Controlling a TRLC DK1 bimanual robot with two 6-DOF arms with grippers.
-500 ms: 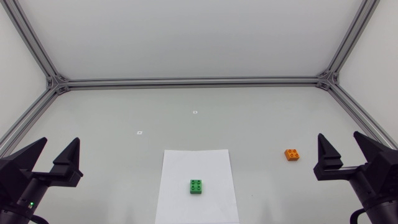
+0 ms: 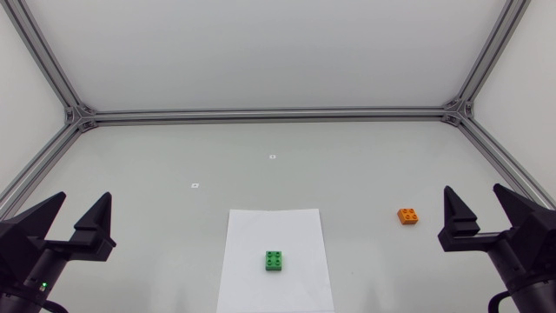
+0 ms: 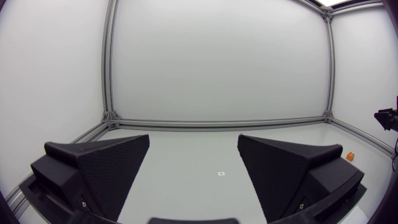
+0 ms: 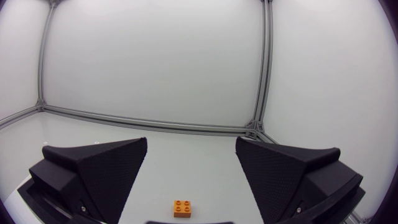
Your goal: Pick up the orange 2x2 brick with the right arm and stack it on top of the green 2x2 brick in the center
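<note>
The orange 2x2 brick [image 2: 407, 216] lies on the table right of centre, a short way ahead of my right gripper [image 2: 482, 209], which stands open and empty near the right edge. From the right wrist view the orange brick [image 4: 182, 208] sits on the table ahead of the open gripper [image 4: 191, 162], in line with the gap between the fingers. The green 2x2 brick [image 2: 274, 260] rests on a white sheet of paper [image 2: 261, 226] at the front centre. My left gripper [image 2: 76, 213] is open and empty at the left edge; its wrist view shows the gripper [image 3: 194, 163] and, far off, the orange brick [image 3: 351, 155].
Two small white markers [image 2: 273, 156] [image 2: 195, 184] lie on the table behind the paper. An aluminium frame rail [image 2: 269, 113] runs along the table's far edge and down both sides.
</note>
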